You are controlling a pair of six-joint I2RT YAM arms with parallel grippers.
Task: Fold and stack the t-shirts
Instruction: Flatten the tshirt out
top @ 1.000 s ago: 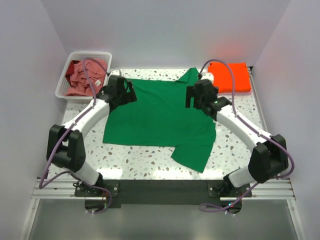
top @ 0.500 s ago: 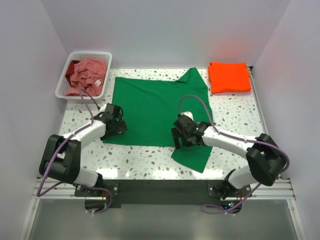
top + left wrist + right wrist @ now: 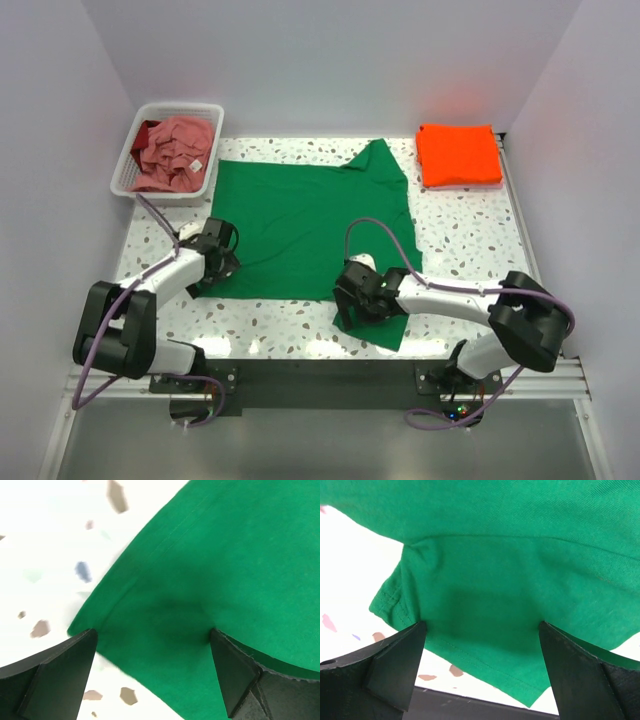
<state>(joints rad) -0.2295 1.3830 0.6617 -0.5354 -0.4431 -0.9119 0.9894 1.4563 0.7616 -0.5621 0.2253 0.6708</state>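
Observation:
The green t-shirt [image 3: 305, 215] lies spread flat on the table, one sleeve at its near right end. My left gripper [image 3: 213, 264] is open and low over the shirt's near left corner. In the left wrist view [image 3: 152, 652] green cloth [image 3: 210, 570] lies between the spread fingers [image 3: 55, 677]. My right gripper [image 3: 349, 303] is open over the near sleeve. In the right wrist view [image 3: 480, 645] the sleeve hem [image 3: 470, 655] lies between the fingers [image 3: 395, 662]. The orange t-shirt [image 3: 458, 153] lies folded at the back right. The pink t-shirt [image 3: 176, 148] is crumpled in the basket.
The white slatted basket [image 3: 127, 168] stands at the back left corner. A white tag [image 3: 198, 163] shows on the pink cloth. The black front rail [image 3: 470, 707] runs just past the sleeve hem. White walls close in the table on three sides.
Both arms have pulled back from the shirt's far edge to its near edge. The left gripper now sits at the near left corner, the right at the near sleeve. The shirt has shifted slightly.

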